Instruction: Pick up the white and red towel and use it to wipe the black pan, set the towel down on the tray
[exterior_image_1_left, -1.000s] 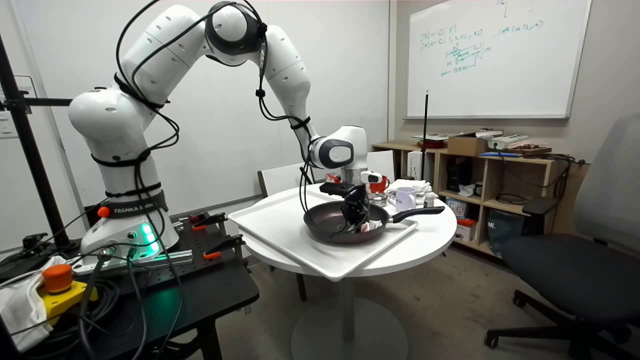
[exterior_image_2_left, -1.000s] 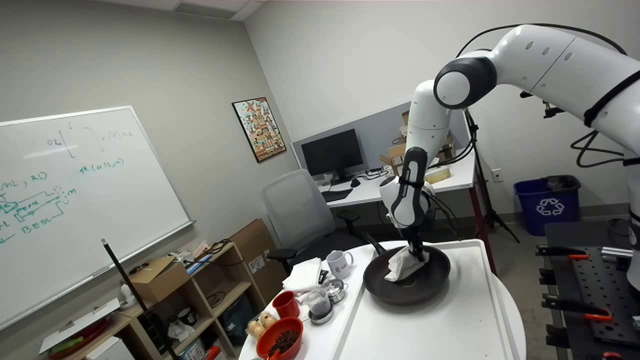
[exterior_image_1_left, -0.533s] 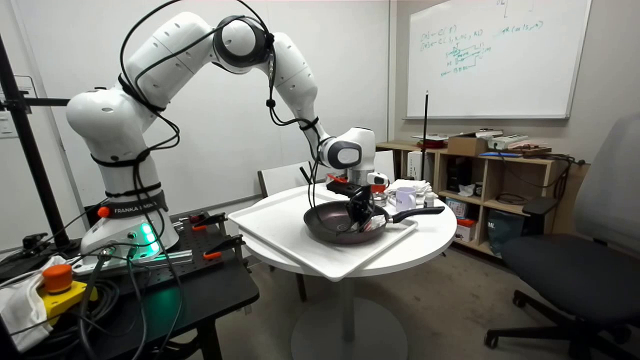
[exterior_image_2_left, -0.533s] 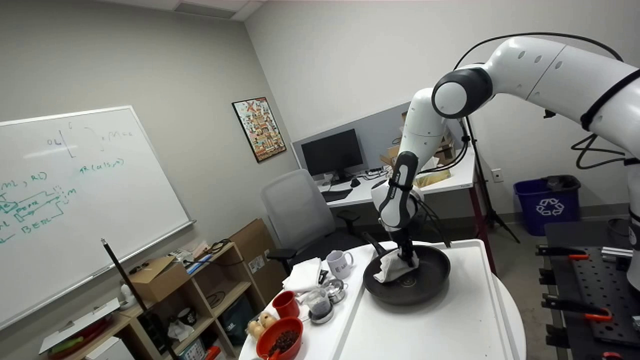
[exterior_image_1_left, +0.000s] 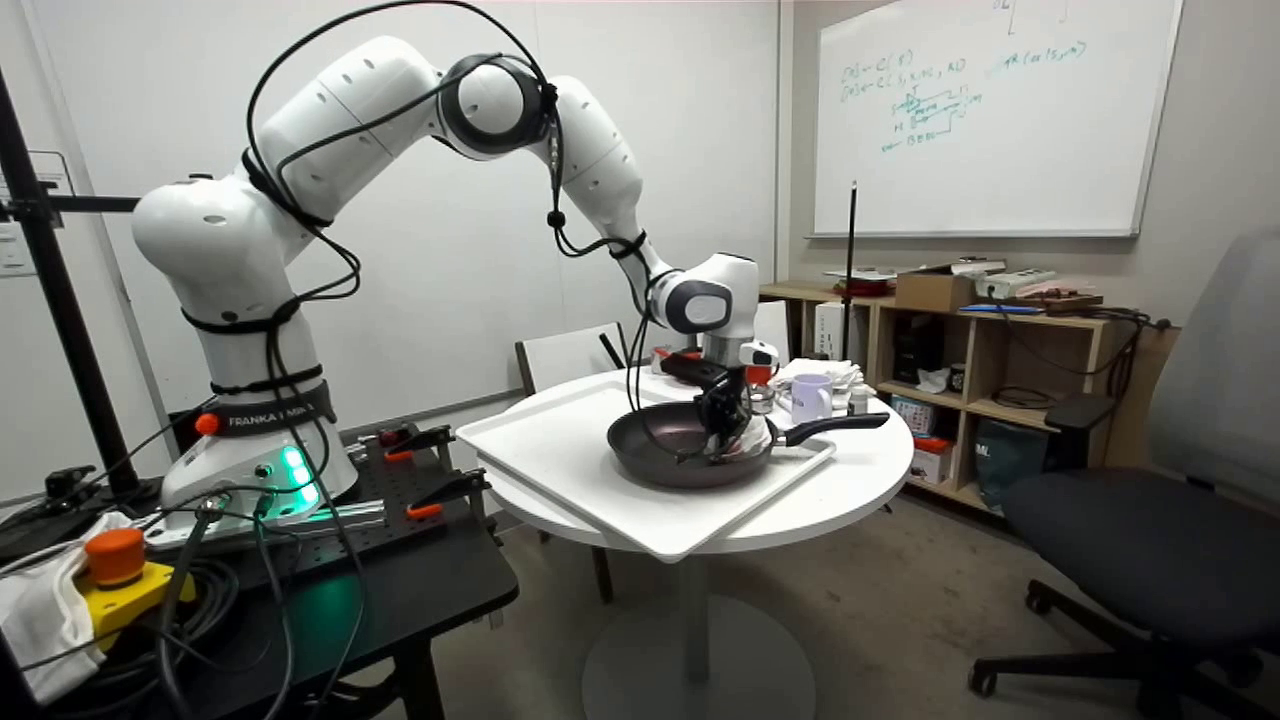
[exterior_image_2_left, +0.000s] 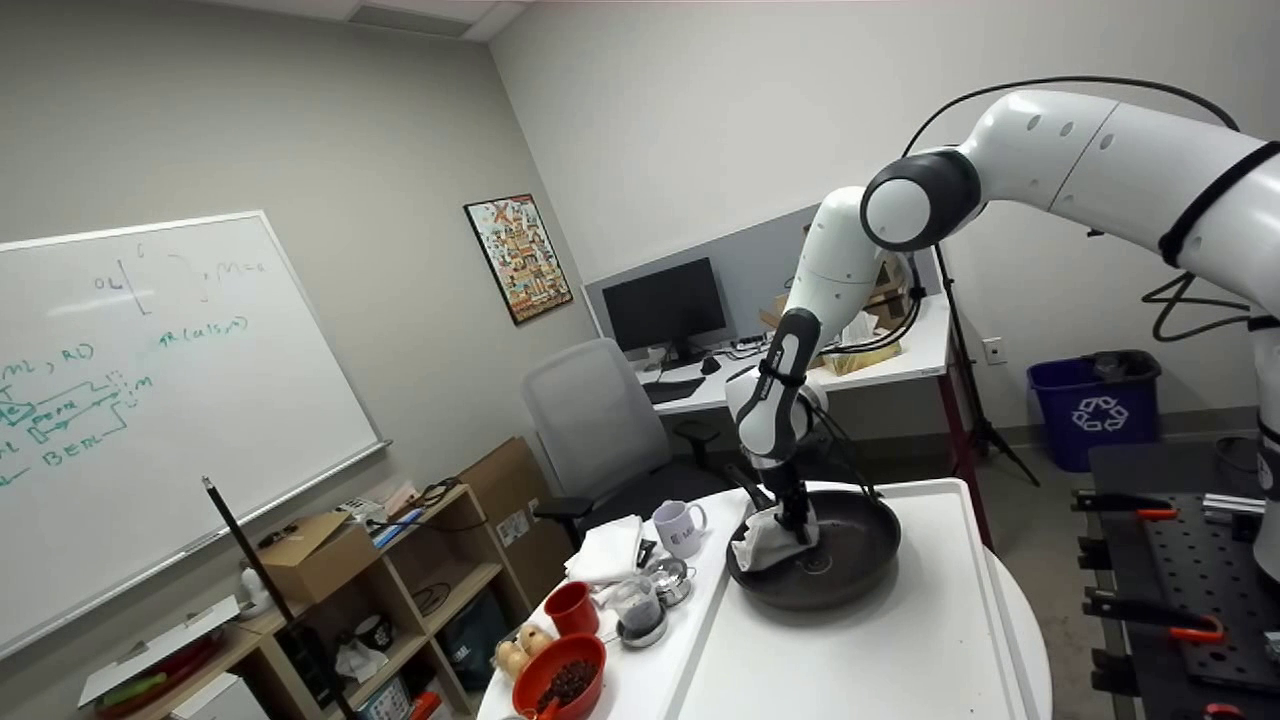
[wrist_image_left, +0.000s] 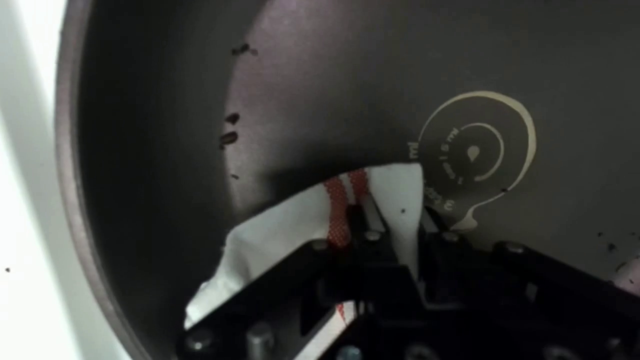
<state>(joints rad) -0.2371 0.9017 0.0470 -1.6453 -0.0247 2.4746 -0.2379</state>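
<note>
The white and red towel (wrist_image_left: 290, 215) is bunched inside the black pan (wrist_image_left: 325, 100), with its red stripes showing in the wrist view. My gripper (wrist_image_left: 400, 220) is shut on a fold of it, cloth pinched between both fingers. In an exterior view the towel (exterior_image_2_left: 765, 545) lies against the pan's side near the handle, and the gripper (exterior_image_2_left: 795, 520) points down into the pan. The pan (exterior_image_1_left: 650, 440) rests on the white tray (exterior_image_1_left: 560, 450). Small dark bits lie on the pan's floor in the wrist view. The towel's underside is hidden.
Beside the tray on the round table are a lilac mug (exterior_image_2_left: 680, 528), folded white cloths (exterior_image_2_left: 607, 550), metal cups (exterior_image_2_left: 670, 580), a red cup (exterior_image_2_left: 572, 608) and a red bowl (exterior_image_2_left: 560, 675) of dark bits. The pan's handle (exterior_image_1_left: 840, 427) sticks out past the tray's rim.
My gripper, still closed on the towel, has slid across the pan toward its handle side, dragging the cloth along. Pan and tray have stayed where they were.
</note>
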